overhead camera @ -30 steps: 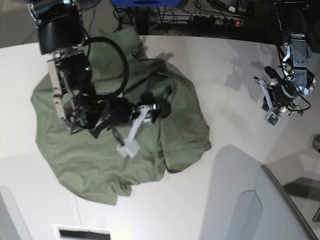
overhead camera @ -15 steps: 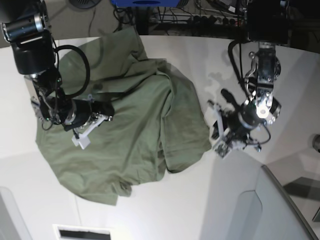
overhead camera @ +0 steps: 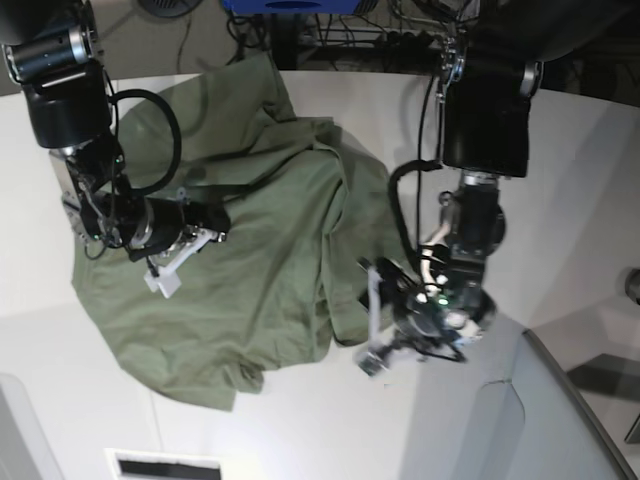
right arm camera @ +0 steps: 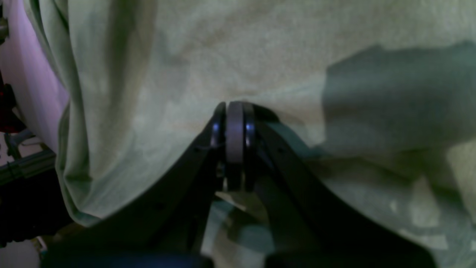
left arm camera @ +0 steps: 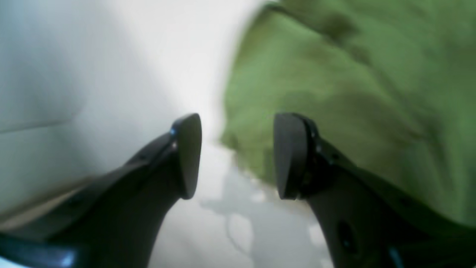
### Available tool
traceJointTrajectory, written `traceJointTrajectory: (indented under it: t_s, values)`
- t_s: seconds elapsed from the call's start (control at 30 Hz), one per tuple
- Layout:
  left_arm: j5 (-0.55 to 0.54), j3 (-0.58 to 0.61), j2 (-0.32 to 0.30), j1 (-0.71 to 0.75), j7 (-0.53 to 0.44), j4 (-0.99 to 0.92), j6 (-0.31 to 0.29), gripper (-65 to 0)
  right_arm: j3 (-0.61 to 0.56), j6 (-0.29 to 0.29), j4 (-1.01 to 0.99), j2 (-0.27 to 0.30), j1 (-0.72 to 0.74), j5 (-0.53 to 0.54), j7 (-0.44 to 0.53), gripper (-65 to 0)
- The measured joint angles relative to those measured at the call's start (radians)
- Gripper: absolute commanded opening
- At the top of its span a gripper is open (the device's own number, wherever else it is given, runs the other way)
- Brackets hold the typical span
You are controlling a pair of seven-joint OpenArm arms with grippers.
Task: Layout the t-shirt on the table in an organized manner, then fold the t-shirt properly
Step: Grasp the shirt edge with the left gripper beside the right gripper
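The plain olive-green cotton t-shirt [overhead camera: 250, 250] lies crumpled in a heap on the large white smooth table [overhead camera: 330, 440], filling the left and middle of the base view, its nearest lobe bunched toward five o'clock. The left gripper [overhead camera: 372, 318], black, hangs low at the cloth's five-o'clock corner; in the left wrist view its jaws stand spread with nothing between them, the green hem just beyond at about one o'clock. That arm looks the nearer one to this corner, so a short reach toward the fabric edge would probably serve. The right gripper [overhead camera: 165, 272] sits over the shirt's nine-o'clock side, jaws pressed together; whether cloth is pinched there cannot be told.
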Motion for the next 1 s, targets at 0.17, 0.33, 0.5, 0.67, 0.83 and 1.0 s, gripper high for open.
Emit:
traceJointTrajectory:
  t_s: [0.17, 0.33, 0.5, 0.67, 0.83, 1.0]
  values:
    - [0.0, 0.002, 0.054, -0.025, -0.007, -0.132, -0.002, -34.6, 0.0, 0.0, 0.0, 0.0, 0.0, 0.002, -0.001, -63.2]
    - [0.005, 0.003, 0.083, -0.037, -0.094, -0.177, 0.002, -34.6, 0.0, 0.0, 0.0, 0.0, 0.0, 0.002, 0.0, -63.2]
    - [-0.005, 0.002, 0.112, -0.04, -0.15, -0.269, 0.0, -34.7, 0.0, 0.0, 0.0, 0.0, -0.002, 0.003, 0.0, -63.2]
    - [-0.003, -0.002, 0.111, -0.036, -0.226, -0.276, 0.108, -34.7, 0.0, 0.0, 0.0, 0.0, -0.002, 0.002, -0.001, -63.0]
    - [-0.003, 0.002, 0.111, -0.044, -0.247, -0.316, 0.136, -34.7, 0.0, 0.0, 0.0, 0.0, -0.002, 0.002, -0.001, -63.0]
    - [-0.003, 0.0, 0.111, -0.054, -0.288, -0.374, 0.136, -34.7, 0.0, 0.0, 0.0, 0.0, -0.002, 0.002, 0.0, -63.0]
